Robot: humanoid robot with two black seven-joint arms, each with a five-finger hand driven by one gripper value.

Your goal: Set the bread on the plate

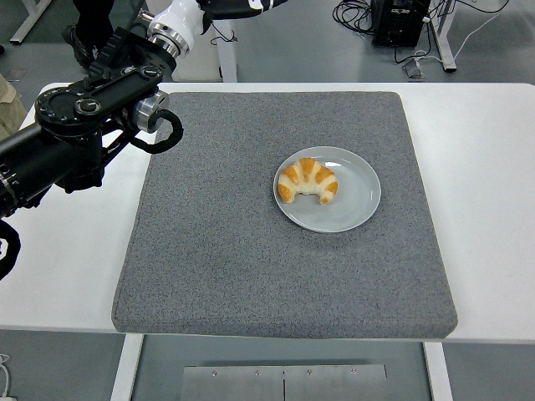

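Observation:
A golden croissant (307, 181) lies on the left half of a round grey plate (355, 196), which sits on the grey mat, right of its middle. My left arm (75, 138) comes in from the left edge and rises over the mat's far left corner. Its white wrist (177, 23) reaches the picture's top edge. My left hand (238, 7) is mostly cut off there; the part that shows stretches out flat and holds nothing. It is far up and left of the plate. My right arm is out of view.
A grey mat (251, 267) covers the middle of the white table (489, 209). Beyond the table's far edge are a person's legs (94, 29), a white post (221, 42), cables and a black box (399, 21) on the floor.

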